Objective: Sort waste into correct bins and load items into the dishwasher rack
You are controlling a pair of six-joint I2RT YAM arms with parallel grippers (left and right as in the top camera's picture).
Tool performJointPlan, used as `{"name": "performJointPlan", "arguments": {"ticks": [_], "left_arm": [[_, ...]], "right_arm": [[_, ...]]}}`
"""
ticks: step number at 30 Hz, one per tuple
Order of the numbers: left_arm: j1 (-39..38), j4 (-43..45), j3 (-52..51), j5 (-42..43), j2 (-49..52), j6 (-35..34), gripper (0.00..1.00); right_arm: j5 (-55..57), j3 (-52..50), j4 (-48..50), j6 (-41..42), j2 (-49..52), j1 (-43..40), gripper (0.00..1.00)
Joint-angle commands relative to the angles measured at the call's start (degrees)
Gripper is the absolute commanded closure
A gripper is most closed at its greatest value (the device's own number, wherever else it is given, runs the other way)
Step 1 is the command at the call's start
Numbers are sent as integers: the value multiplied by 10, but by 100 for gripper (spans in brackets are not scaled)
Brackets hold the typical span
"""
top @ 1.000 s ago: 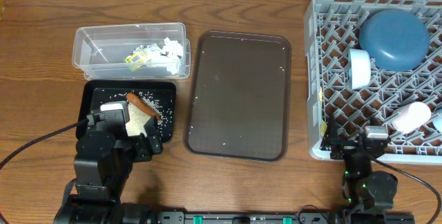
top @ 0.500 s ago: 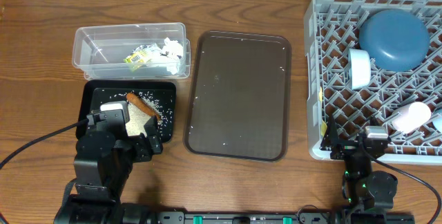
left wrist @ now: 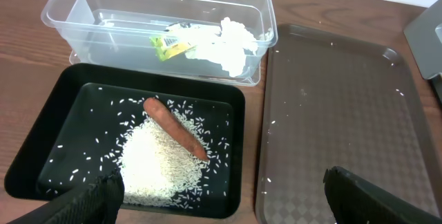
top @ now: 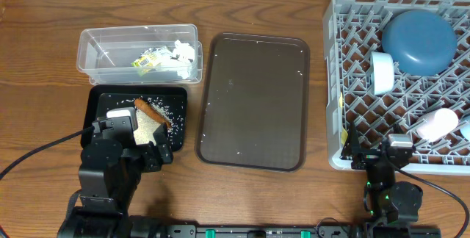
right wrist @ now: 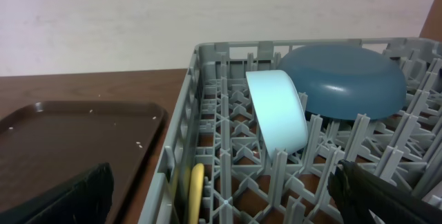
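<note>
So, starting at the near edge of the worktop (top: 44, 120): the left gripper (left wrist: 224, 203) is toward the near-left corner, jaws spread wide with nothing between them, hanging over the near end of the black tray (top: 99, 97); the right gripper (right wrist: 221, 200) is at the near-right corner, also wide open and holding nothing, right at the near wall of the rack (top: 345, 62). In the black tray there's a pile of rice (left wrist: 162, 165) with stray grains scattered around it; the carrot (left wrist: 176, 128) lies slantwise on the far side of the pile, touching it. Just inside the rack's near-left corner the yellow spoon (right wrist: 197, 189) is slotted between the pegs; a whitish cup (top: 437, 124) lies on its side in the near-right part of the rack. The brown tray (top: 253, 102) takes the middle of the worktop, between the black tray and the rack, with a few loose grains on it. Further back, the light-blue cup (right wrist: 276, 110) stands on its edge among the pegs, just beside the blue dish (top: 418, 40), which sits dome side up toward the rack's far-right corner. Over on the far-left side the clear tub (top: 88, 47) sits right behind the black tray; the tissue (left wrist: 228, 41) and the yellow-green wrapper (left wrist: 169, 45) are both inside it, bunched together toward its right end.
</note>
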Motion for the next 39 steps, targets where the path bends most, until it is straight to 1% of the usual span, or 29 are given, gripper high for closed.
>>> {"name": "performJointPlan", "arguments": {"ticks": [1,15,20,23,27,33,36,39], "left_arm": [[3,-1,-1,-7,0,3,6],[6,-3,-3,-7,-3,7,6],[48,30,-42,-7,-34,10,6],[61,83,-98,-7,-75,10,6],[61,181,-199,-7,-139,11,5],[61,383,-363,-7,-232,10,5],[61,445,-414,-7,-272,10,5],[61,475,-444,-7,-302,19,5]], "right_arm": [[4,-1,-2,-9,-3,5,1],[4,-1,-2,-9,-3,5,1],[4,-1,-2,-9,-3,5,1],[4,-1,-2,-9,-3,5,1],[4,-1,-2,-9,-3,5,1],[4,-1,-2,-9,-3,5,1],[3,-1,-2,-9,-3,5,1],[4,-1,-2,-9,-3,5,1]]}}
